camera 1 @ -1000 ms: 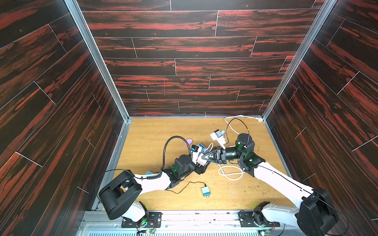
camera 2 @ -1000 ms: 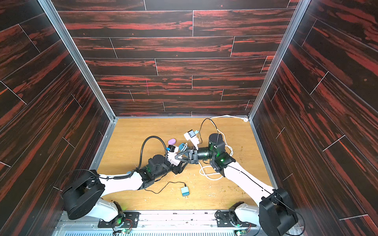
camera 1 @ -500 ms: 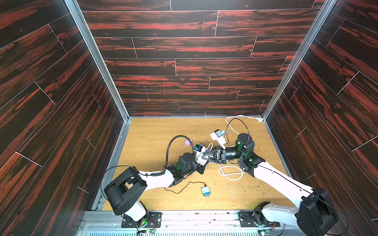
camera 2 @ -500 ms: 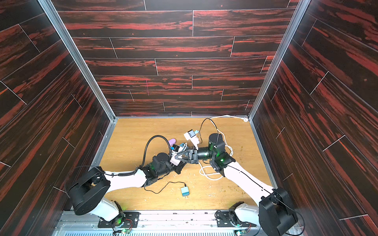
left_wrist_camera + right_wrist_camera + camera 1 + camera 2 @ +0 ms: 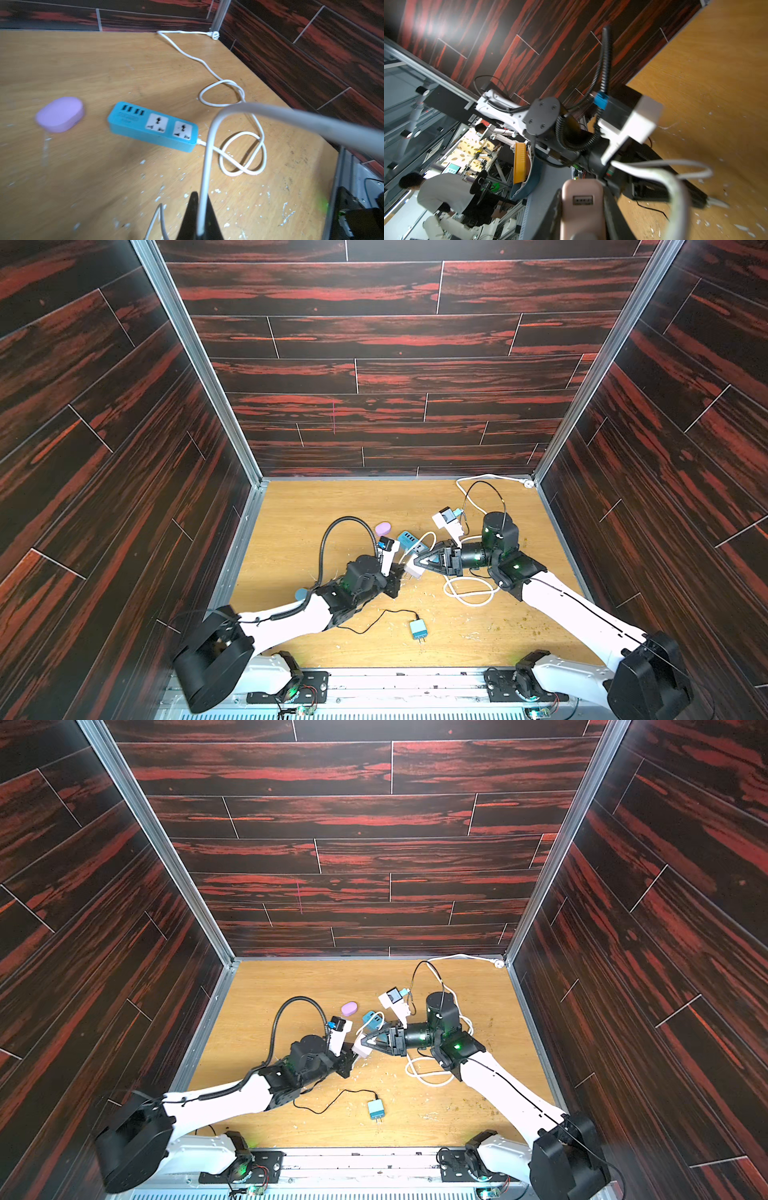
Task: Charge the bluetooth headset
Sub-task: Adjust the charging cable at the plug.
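The bluetooth headset is a purple oval case (image 5: 382, 528) (image 5: 349, 1008) (image 5: 60, 114) lying on the wooden table beside a blue power strip (image 5: 411, 541) (image 5: 152, 125). My right gripper (image 5: 420, 565) (image 5: 582, 200) is shut on a pale pink charger block (image 5: 582, 205) (image 5: 360, 1050), whose USB port faces my right wrist camera. My left gripper (image 5: 397, 576) (image 5: 200, 197) sits just in front of that block, shut on a thin white cable (image 5: 204, 176) (image 5: 675, 187) that arches up between the two grippers. The cable's plug end is hidden.
The power strip's white cord (image 5: 469, 591) (image 5: 243, 153) lies in loops under my right arm and runs to the far right corner. A teal charger (image 5: 417, 629) (image 5: 375, 1110) with a black lead lies near the front. Dark walls enclose three sides. White crumbs litter the table.
My left gripper has closed on the white cable and its arm has shifted slightly. The right gripper has kept still with the charger block in it.
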